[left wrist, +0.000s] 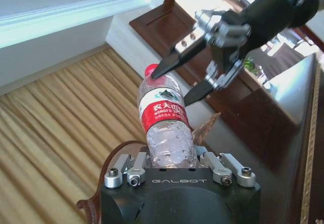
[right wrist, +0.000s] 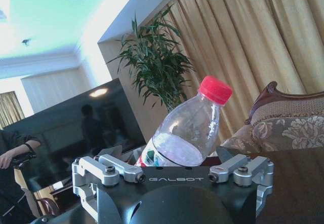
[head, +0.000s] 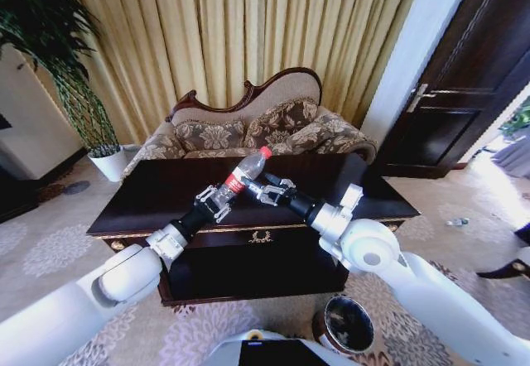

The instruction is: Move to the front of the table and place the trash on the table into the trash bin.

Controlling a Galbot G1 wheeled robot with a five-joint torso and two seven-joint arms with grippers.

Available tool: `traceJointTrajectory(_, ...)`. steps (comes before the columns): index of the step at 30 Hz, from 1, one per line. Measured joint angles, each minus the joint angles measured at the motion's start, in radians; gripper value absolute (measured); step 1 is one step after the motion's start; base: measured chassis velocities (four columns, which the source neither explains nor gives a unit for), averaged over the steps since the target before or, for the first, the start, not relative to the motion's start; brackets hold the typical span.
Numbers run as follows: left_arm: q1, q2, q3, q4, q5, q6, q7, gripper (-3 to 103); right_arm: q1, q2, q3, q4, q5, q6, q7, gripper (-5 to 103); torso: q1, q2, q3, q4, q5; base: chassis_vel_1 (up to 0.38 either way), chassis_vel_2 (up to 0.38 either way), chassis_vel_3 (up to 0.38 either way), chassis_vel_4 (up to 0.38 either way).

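A clear plastic bottle (head: 243, 175) with a red label and red cap, a piece of the trash, hangs tilted above the dark-brown table (head: 157, 196). My left gripper (head: 215, 201) is shut on its lower end (left wrist: 169, 155). From the other side my right gripper (head: 263, 190) reaches in, its dark fingers (left wrist: 167, 64) spread open on either side of the bottle's neck and cap. In the right wrist view the bottle (right wrist: 187, 130) rises just in front of that gripper (right wrist: 169, 155). The round dark trash bin (head: 349, 325) with a black liner stands on the carpet beside my right arm.
A floral sofa (head: 257, 126) stands behind the table, before gold curtains. A potted plant (head: 106, 161) is at the far left and a dark door (head: 472, 76) at the right. Patterned carpet surrounds the table.
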Motion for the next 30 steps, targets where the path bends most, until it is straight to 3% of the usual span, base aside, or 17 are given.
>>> traceJointTrajectory(17,-0.011,0.035,0.056,-0.031,0.012,-0.016,0.019,38,0.025,0.004,-0.008,-0.019,-0.003,-0.009,0.006,100,0.000,0.000,0.000,0.0001,0.0000,0.000,0.000,0.000,0.000)
traceJointTrajectory(21,-0.012,0.035,0.056,-0.031,0.013,-0.016,0.019,38,0.023,0.002,-0.006,-0.018,-0.007,-0.010,0.006,92,0.000,0.000,0.000,0.0001,0.0000,0.000,0.000,0.000,0.000)
traceJointTrajectory(24,-0.011,0.029,0.051,-0.027,0.012,-0.016,0.015,38,0.021,0.001,0.000,-0.018,-0.010,-0.010,0.007,77,0.000,0.000,0.000,0.0000,0.0000,0.000,0.000,0.000,0.000)
traceJointTrajectory(27,-0.008,0.028,0.048,-0.023,0.012,-0.016,0.014,38,0.018,0.000,0.002,-0.019,-0.010,-0.010,0.004,77,0.000,0.000,0.000,0.0001,0.0000,0.000,0.000,0.000,0.000)
traceJointTrajectory(28,-0.005,0.026,0.045,-0.021,0.012,-0.017,0.013,36,0.017,0.000,0.004,-0.020,-0.011,-0.010,0.001,65,0.000,0.000,0.000,0.0000,0.0000,0.000,0.000,0.000,0.000)
traceJointTrajectory(30,0.002,0.024,0.041,-0.020,0.004,-0.008,0.001,36,0.014,0.001,0.004,-0.022,-0.012,-0.010,-0.005,57,0.000,0.000,0.000,0.0001,0.0000,0.000,0.000,0.000,0.000)
